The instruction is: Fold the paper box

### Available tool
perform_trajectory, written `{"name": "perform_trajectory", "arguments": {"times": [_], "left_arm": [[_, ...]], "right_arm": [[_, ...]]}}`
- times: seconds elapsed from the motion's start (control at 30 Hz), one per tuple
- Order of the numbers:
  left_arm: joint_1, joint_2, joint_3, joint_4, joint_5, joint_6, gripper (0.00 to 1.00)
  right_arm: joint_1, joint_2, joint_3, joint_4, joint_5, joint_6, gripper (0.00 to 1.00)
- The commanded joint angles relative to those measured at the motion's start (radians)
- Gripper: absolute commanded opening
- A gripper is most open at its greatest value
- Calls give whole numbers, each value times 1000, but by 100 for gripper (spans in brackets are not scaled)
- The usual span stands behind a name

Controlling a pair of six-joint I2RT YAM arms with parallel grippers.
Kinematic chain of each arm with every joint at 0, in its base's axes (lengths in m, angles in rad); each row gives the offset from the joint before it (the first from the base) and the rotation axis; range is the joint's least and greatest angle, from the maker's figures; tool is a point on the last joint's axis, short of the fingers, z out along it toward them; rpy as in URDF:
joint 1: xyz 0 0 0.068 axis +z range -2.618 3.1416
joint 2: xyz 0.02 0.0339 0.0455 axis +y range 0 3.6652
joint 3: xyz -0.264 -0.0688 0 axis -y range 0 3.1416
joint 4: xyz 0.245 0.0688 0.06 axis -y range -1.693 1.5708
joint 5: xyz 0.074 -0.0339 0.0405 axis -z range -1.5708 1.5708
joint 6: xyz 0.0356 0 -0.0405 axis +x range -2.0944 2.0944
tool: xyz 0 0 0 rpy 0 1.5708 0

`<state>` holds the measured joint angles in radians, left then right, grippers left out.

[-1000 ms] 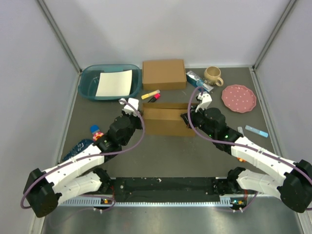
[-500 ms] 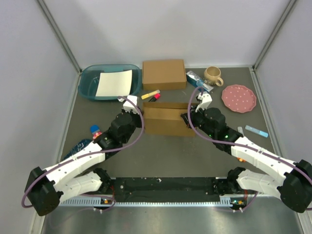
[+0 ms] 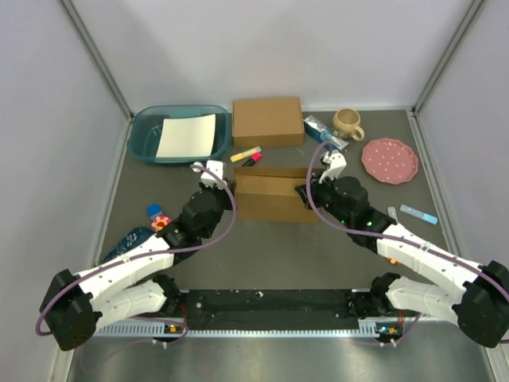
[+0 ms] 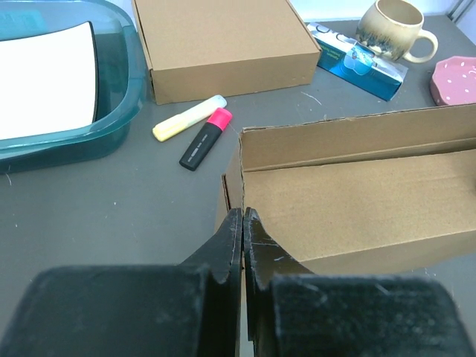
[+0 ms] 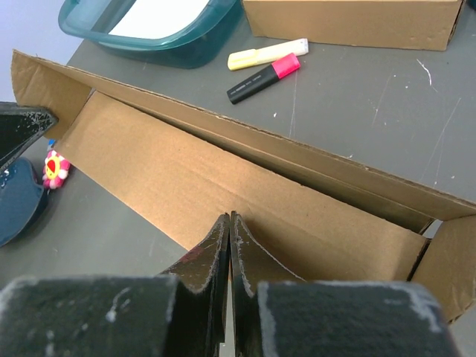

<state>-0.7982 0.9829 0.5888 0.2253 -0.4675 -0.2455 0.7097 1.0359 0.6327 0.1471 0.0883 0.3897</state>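
Brown paper box (image 3: 269,200) is held half-formed above the middle of the desk (image 3: 262,255), with the left gripper (image 4: 243,217) at its 9 o'clock end and the right gripper (image 5: 229,220) at 3 o'clock, both with fingers squeezed together, so next its ends are probably needing folding inward.

Bare table (image 3: 270,247) lies in front of the paper box (image 3: 270,199); just behind it, markers (image 3: 245,153) and a second box (image 3: 267,121) crowd the way.

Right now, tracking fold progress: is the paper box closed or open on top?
Open: the paper box shows its bare inside between raised walls; nothing covers it.
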Motion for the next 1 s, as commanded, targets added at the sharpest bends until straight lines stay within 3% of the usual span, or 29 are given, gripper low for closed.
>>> {"name": "perform_trajectory", "arguments": {"times": [0.0,0.83,0.97], "left_arm": [[-22,10,-70,-4,0,35,0],[-64,79,-291,172,-128,-90,0],[-64,92,-299,187,-141,-112,0]], "right_arm": [[11,6,-36,-89,-7,0,0],[11,-16,-5,-110,-27,20,0],[11,-42,18,-130,-41,34,13]]}}
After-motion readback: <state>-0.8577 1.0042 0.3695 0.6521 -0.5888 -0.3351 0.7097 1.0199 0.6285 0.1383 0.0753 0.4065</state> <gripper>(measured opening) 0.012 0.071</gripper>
